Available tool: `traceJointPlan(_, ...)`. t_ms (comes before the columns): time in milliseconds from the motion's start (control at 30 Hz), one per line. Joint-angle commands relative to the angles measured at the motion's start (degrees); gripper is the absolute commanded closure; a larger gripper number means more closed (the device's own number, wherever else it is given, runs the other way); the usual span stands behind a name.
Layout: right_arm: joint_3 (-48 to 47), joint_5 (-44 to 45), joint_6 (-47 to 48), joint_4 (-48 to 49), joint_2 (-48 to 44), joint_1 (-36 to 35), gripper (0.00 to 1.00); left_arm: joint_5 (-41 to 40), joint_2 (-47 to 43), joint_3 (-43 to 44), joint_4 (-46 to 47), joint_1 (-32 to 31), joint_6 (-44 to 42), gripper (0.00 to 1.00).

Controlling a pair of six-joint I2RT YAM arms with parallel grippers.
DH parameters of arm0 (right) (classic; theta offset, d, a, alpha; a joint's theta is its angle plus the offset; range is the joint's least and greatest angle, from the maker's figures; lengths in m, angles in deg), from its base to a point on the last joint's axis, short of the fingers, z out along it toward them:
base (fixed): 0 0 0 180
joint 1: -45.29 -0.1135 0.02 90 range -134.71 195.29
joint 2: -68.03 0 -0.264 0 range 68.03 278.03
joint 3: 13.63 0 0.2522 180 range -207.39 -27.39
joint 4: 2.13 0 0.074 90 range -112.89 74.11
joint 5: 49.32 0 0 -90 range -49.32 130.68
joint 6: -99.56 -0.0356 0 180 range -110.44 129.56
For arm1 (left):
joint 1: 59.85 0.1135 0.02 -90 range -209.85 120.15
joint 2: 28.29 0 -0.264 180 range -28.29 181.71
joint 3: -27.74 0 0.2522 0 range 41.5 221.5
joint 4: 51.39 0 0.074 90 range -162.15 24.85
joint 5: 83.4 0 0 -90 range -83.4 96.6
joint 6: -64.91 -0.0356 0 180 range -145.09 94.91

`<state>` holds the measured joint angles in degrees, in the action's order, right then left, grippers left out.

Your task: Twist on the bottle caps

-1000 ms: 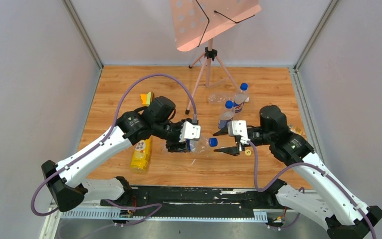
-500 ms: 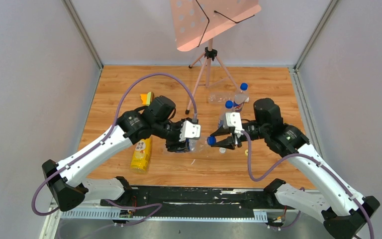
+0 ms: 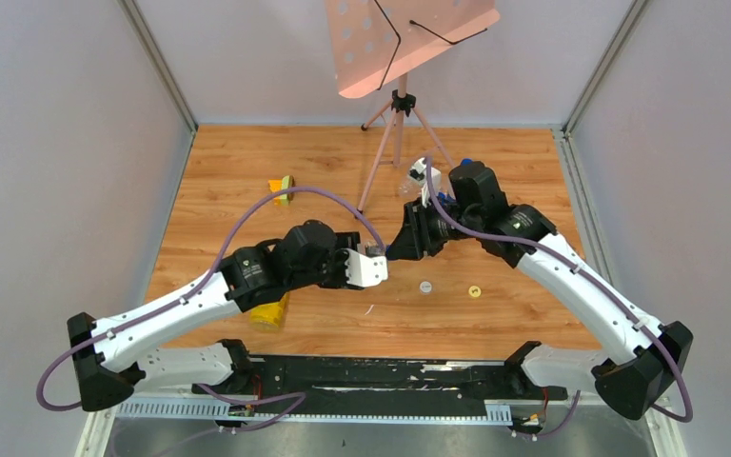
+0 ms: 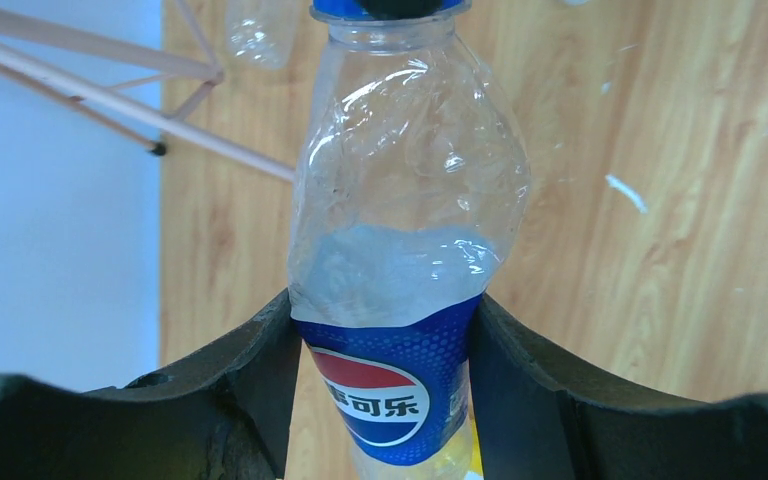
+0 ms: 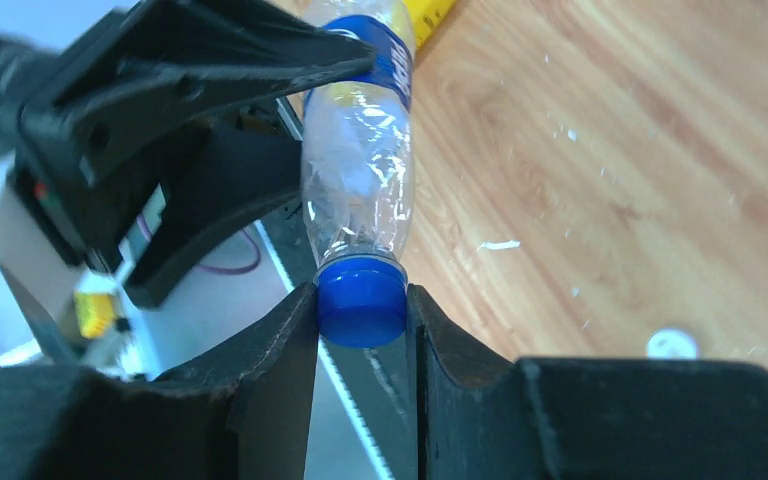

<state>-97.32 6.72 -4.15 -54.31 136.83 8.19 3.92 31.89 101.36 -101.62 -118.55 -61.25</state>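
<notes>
Two grippers meet on one bottle above mid-table.

1. Right gripper (image 5: 360, 298): jaws pressed together on the blue cap (image 5: 362, 312), one finger on each side. The cap sits on the bottle's neck.
2. Left gripper (image 4: 380, 310): jaws clamped around the blue-labelled waist of the clear bottle (image 4: 405, 200), which is held off the wood.
3. Arm pose: the left arm stretches low from the near-left corner towards the centre. The right arm arches high from the near-right corner, wrist angled back down to face the left gripper.
4. Surroundings near the work:
   - White cap (image 3: 425, 286) and yellow cap (image 3: 474, 291) lie on the table just to the near right of the grippers, apart from each other.
   - Yellow bottle (image 3: 268, 311) lies on its side, partly hidden beneath the left forearm.
   - Tripod legs of the pink music stand (image 3: 409, 33) stand close behind the right wrist.
5. Surface and room: light wooden table (image 3: 238, 162), enclosed left, right and rear by plain grey walls (image 3: 57, 143).
</notes>
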Motion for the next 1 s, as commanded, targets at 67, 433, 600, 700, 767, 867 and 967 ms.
traceJointPlan(67, -1.39, 12.91, -23.36, 2.54, 2.49, 0.47, 1.0, -15.73, -1.49, -4.64, 20.56, -9.51, -7.08, 1.0)
traceJointPlan(433, -0.39, 14.14, -13.48, 5.64, -0.43, 0.45, 1.0, -17.87, -6.04, -10.16, 27.9, -11.05, -4.06, 0.46)
traceJointPlan(600, -1.45, 13.98, -3.78, 5.14, -2.11, 0.46, 1.0, -8.87, -9.4, -6.1, 18.41, -7.91, 0.98, 0.28)
traceJointPlan(700, -2.87, 12.62, 0.96, 3.77, -2.17, 0.47, 1.0, -1.98, -10.25, -1.64, 13.67, -5.33, 2.95, 0.18)
traceJointPlan(767, -3.35, 11.56, 3.8, 3.06, -2.37, 0.47, 1.0, 3.01, -9.92, 1.21, 10.39, -3.35, 4.0, 0.15)
traceJointPlan(867, -3.37, 10.56, 6.98, 2.69, -3.12, 0.51, 1.0, 10.72, -8.9, 4.88, 5.89, -0.71, 5.07, 0.12)
traceJointPlan(967, -2.9, 7.32, 11.34, 2.31, -4.25, 0.52, 1.0, 17.12, -6.58, 7.73, 3.18, 1.18, 5.36, 0.11)
